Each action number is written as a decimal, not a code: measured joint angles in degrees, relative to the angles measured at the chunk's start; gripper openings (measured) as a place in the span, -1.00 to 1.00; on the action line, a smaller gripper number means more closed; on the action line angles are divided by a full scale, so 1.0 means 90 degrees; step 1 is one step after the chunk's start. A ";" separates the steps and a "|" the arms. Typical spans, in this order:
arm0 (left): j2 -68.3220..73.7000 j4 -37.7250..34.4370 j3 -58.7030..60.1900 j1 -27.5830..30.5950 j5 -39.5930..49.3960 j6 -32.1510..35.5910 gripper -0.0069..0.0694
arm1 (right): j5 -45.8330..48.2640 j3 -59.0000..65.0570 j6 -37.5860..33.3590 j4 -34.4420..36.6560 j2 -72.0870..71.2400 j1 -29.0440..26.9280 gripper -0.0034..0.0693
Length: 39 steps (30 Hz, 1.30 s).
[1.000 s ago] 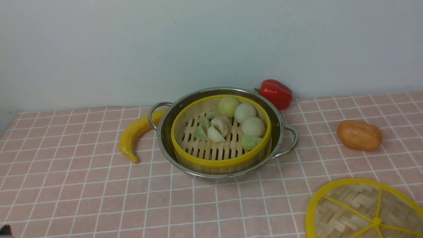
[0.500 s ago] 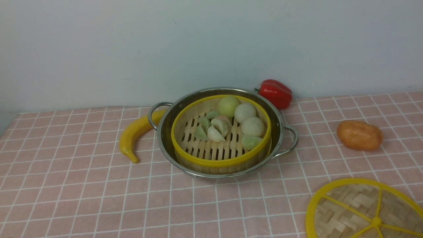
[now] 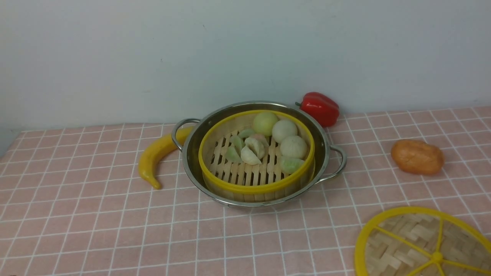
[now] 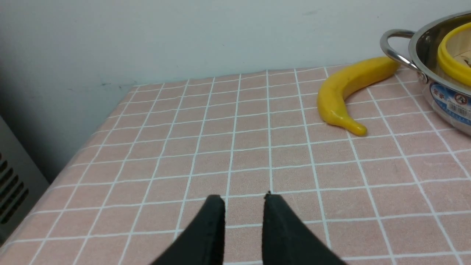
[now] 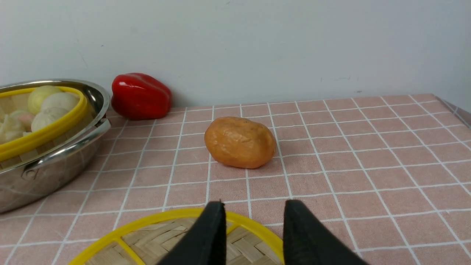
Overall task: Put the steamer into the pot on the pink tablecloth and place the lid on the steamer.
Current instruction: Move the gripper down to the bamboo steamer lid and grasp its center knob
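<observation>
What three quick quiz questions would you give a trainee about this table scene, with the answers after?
1. True or false: the steamer already sits inside the pot.
2. Where is the lid? A, on the steamer. B, flat on the pink tablecloth, by the right pincer. C, inside the pot.
3. Which fruit lies beside the pot's handle on the robot's left?

Key: 1 true. 2 B. 3 the banana.

Banana beside pot; pepper behind
</observation>
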 joint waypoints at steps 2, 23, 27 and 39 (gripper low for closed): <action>0.0000 -0.0006 0.0000 0.0000 0.0000 0.0000 -0.43 | 0.0000 0.0000 0.0000 0.0000 0.0000 0.0000 -0.24; -0.0012 -0.0006 0.0000 0.0000 0.0002 0.0005 -0.36 | 0.0000 0.0000 0.0000 0.0000 0.0000 0.0000 -0.24; -0.0012 -0.0006 0.0000 0.0000 0.0002 0.0005 -0.34 | 0.0000 0.0000 0.0000 0.0006 0.0000 0.0000 -0.24; -0.0012 -0.0006 0.0000 0.0000 0.0002 0.0005 -0.29 | -0.0977 -0.0208 0.0291 0.0610 -0.0001 0.0000 -0.24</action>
